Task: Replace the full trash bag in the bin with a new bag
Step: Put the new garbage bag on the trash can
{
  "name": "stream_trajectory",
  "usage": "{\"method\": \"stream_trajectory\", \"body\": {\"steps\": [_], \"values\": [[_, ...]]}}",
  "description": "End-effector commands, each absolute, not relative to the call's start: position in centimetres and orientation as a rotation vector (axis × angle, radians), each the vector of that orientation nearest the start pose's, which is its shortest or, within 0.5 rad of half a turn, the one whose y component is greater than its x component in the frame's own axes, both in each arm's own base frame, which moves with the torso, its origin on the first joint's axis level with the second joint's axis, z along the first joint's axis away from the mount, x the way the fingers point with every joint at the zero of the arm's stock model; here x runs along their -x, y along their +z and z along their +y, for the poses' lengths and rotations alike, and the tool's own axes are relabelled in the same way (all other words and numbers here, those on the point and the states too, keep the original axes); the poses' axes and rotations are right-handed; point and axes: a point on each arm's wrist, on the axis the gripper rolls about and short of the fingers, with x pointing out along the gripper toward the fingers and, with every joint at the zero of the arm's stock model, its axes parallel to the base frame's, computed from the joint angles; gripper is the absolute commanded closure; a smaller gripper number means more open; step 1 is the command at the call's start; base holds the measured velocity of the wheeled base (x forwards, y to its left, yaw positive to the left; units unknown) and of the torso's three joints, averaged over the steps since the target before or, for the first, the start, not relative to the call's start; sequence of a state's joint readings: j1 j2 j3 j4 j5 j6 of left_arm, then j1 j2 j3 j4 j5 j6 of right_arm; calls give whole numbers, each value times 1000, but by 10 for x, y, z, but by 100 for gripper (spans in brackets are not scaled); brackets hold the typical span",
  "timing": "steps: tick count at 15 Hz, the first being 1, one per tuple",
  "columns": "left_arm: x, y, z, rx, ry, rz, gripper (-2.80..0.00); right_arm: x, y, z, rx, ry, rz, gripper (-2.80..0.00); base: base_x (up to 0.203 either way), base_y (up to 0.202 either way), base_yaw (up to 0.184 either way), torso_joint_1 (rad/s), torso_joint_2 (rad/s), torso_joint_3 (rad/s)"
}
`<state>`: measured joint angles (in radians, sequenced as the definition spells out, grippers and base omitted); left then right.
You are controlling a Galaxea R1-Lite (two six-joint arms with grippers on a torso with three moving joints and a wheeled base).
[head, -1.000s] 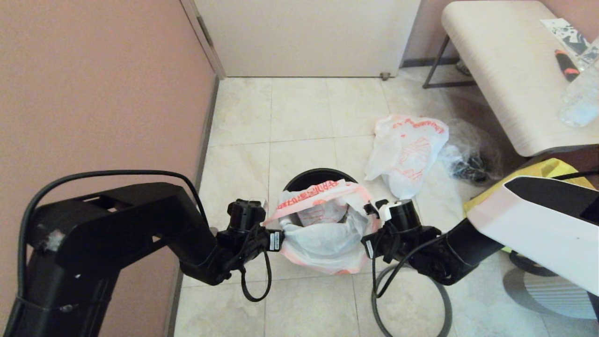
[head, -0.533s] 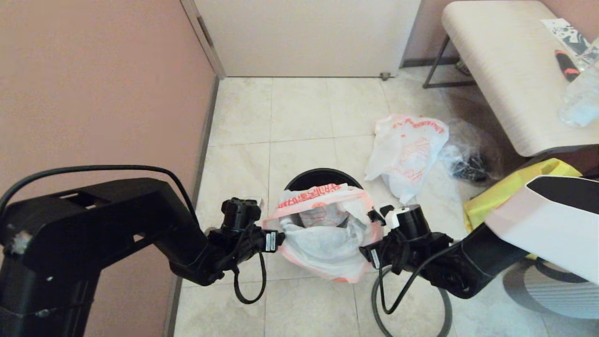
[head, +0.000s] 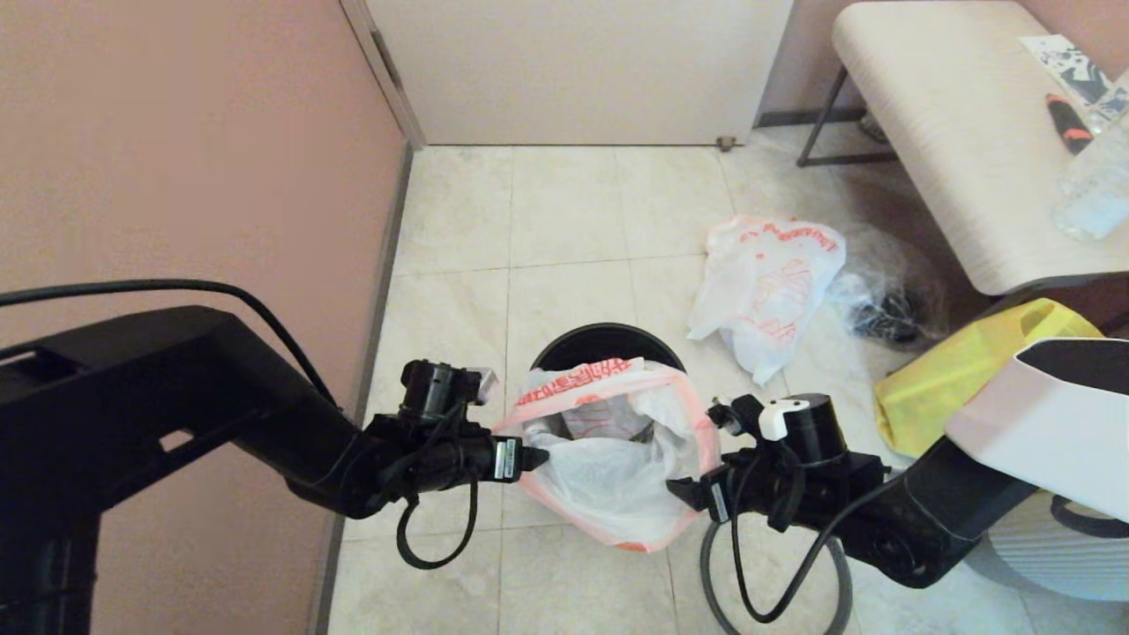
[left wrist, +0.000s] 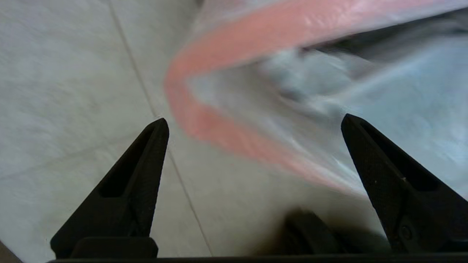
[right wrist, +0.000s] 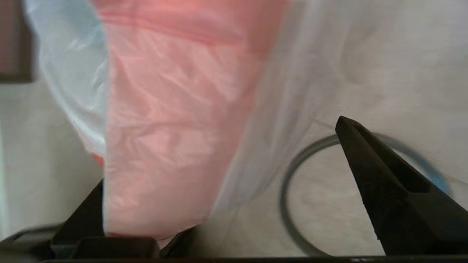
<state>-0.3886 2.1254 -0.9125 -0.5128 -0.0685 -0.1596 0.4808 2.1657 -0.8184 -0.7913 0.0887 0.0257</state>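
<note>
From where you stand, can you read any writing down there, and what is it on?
No text is readable.
new bag, between left gripper and right gripper over the bin: red-orange lettering, too blurred to read.
full trash bag on the floor: red-orange print, unreadable.

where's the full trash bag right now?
Head view: the full trash bag lies on the floor tiles beyond and to the right of the bin, next to a clear bag of dark items near the bench.

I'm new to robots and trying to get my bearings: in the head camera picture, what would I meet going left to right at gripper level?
left gripper → new bag → right gripper → yellow tote
</note>
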Motion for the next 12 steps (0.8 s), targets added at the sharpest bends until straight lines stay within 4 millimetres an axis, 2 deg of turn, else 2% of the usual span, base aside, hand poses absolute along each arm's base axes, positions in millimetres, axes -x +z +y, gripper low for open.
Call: {"method": "stream_trajectory", "body": {"steps": [1,6,9,12], "values": [[-340,65,-144,57,-396,735,-280,-327,40,166,72,559,564,-280,0,0,0,0,0,0],[-343,71,-163,166,-420,816,-280,-330,38,165,69,557,561,-280,0,0,0,0,0,0],[-353,56,-174,170,-401,835,-280,-332,34,166,64,557,541,-280,0,0,0,0,0,0],[-372,36,-182,151,-325,823,-280,-333,30,167,62,558,538,-280,0,0,0,0,0,0]]}}
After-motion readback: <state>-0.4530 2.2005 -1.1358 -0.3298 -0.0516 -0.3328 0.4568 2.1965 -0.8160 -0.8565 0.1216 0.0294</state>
